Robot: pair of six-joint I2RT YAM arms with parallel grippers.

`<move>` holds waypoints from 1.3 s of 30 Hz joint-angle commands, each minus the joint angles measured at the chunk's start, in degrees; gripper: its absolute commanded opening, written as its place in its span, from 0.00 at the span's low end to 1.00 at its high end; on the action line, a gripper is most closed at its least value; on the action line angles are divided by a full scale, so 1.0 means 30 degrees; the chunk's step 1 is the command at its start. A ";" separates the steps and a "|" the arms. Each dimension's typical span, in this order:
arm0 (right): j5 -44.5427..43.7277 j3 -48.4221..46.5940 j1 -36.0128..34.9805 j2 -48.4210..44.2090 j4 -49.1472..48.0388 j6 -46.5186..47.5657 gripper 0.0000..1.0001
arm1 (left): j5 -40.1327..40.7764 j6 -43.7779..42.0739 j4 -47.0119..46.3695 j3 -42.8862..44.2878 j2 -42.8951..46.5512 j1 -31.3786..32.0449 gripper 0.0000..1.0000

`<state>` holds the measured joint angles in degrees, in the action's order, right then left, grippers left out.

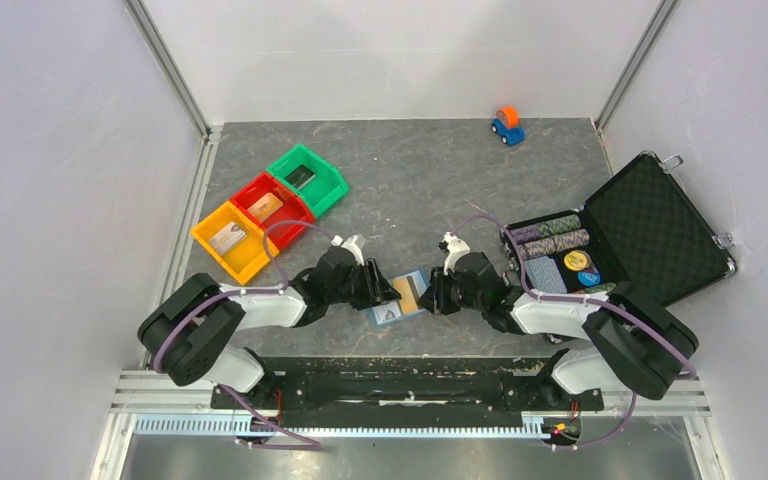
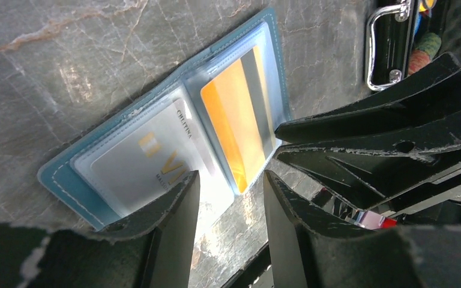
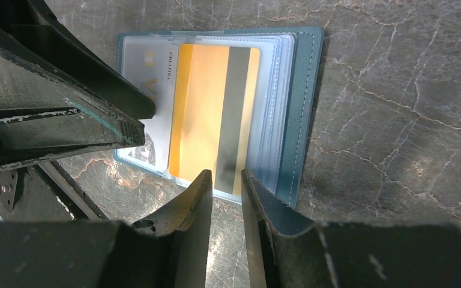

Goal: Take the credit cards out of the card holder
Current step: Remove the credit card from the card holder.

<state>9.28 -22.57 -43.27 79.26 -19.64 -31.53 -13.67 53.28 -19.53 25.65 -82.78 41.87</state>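
The blue card holder [image 1: 401, 297] lies open on the table between both grippers. In the left wrist view [image 2: 66, 180] a whitish-grey card [image 2: 138, 162] sits in its left sleeve and a gold card [image 2: 231, 120] with a grey stripe in its right sleeve. My left gripper [image 2: 231, 180] is open at the holder's near edge, its left finger [image 2: 174, 204] over the whitish card's corner. In the right wrist view the holder [image 3: 303, 108] shows the gold card [image 3: 207, 114] and the whitish card [image 3: 153, 90]. My right gripper [image 3: 225, 180] is narrowly open, its tips at the gold card's near edge.
Yellow [image 1: 228, 241], red [image 1: 272, 208] and green [image 1: 308, 178] bins stand at the back left, each with a flat item inside. An open black foam-lined case [image 1: 650, 225] with poker chips [image 1: 555, 236] is at the right. A small toy car [image 1: 507, 125] sits at the back.
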 commanded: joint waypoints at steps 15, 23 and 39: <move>0.0243 0.0649 -0.0022 0.0188 0.0773 -0.0359 0.27 | -0.0083 0.1995 -0.5189 -0.0673 -0.2739 0.0427 0.43; 0.0343 0.0638 -0.0021 0.0217 0.0756 -0.0475 0.27 | -0.0480 0.2820 -0.6698 -0.0786 -0.3468 0.0722 0.36; -0.0331 0.0503 -0.0021 0.0251 0.1663 -0.0203 0.26 | -0.0600 0.2340 -0.4536 -0.0945 -0.1632 0.0665 0.02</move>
<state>9.52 -22.11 -43.27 79.24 -19.92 -33.01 -14.22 60.84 -35.62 23.59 -90.65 43.18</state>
